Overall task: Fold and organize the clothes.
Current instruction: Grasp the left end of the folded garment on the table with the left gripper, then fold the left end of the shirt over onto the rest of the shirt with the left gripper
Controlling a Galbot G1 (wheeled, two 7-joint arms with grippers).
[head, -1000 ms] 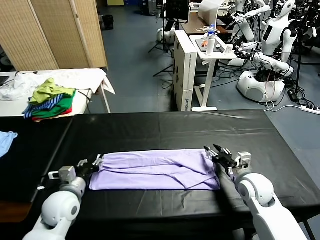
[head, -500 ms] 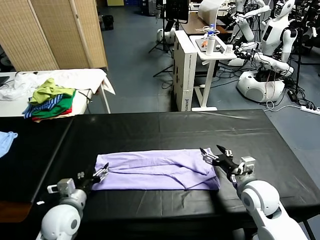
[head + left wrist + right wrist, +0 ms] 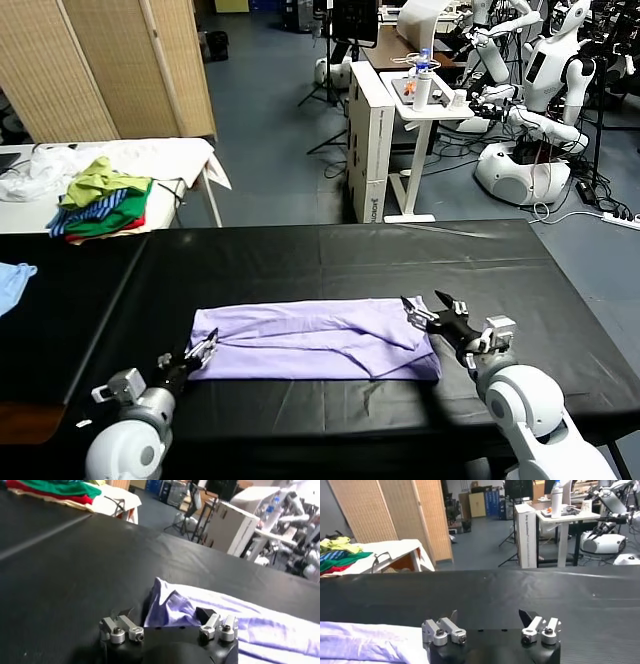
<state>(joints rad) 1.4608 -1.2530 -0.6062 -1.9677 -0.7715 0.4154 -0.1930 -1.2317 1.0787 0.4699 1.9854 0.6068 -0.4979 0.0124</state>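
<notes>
- Your T-shirt (image 3: 315, 340) lies folded into a long strip on the black counter (image 3: 330, 262).
- Left end effector (image 3: 196, 352) sits spread at its left end.
- Right end effector (image 3: 427, 309) is wide at the other end, holding nothing.

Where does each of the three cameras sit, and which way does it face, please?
Head view: on the head, looking down at the black table; shows both arms, left gripper, right gripper.
Left wrist view: behind the open left gripper, facing the T-shirt.
Right wrist view: behind the open right gripper, across the table.
All share the T-shirt.
</notes>
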